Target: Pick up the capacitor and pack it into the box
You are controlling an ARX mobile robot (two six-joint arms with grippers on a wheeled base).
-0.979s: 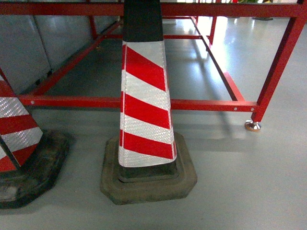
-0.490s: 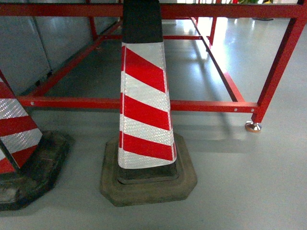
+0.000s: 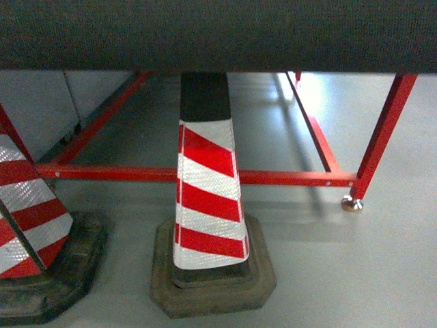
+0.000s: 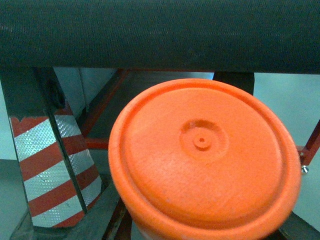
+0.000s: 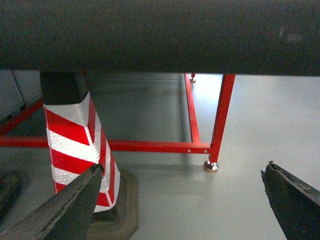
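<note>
A round orange capacitor (image 4: 202, 165) fills the left wrist view, its flat end with a small centre dimple facing the camera. It hangs above the floor in my left gripper (image 4: 202, 226). Only dark slivers of the fingers (image 4: 106, 220) show beside it, so the gripper looks shut on it. In the right wrist view my right gripper (image 5: 180, 200) is open, its two dark fingertips wide apart over bare grey floor with nothing between them. The box is out of view. Neither gripper shows in the head view.
A dark textured band (image 3: 218, 34) crosses the top of every view. Below it stand a red-and-white striped cone (image 3: 208, 198) on a black base, a second cone (image 3: 31, 219) at the left, and a red metal frame (image 3: 287, 178) with a foot (image 3: 352, 203) on the grey floor.
The head view has shifted: the dark band now covers its top, and the cones and red frame sit lower and look slightly smaller.
</note>
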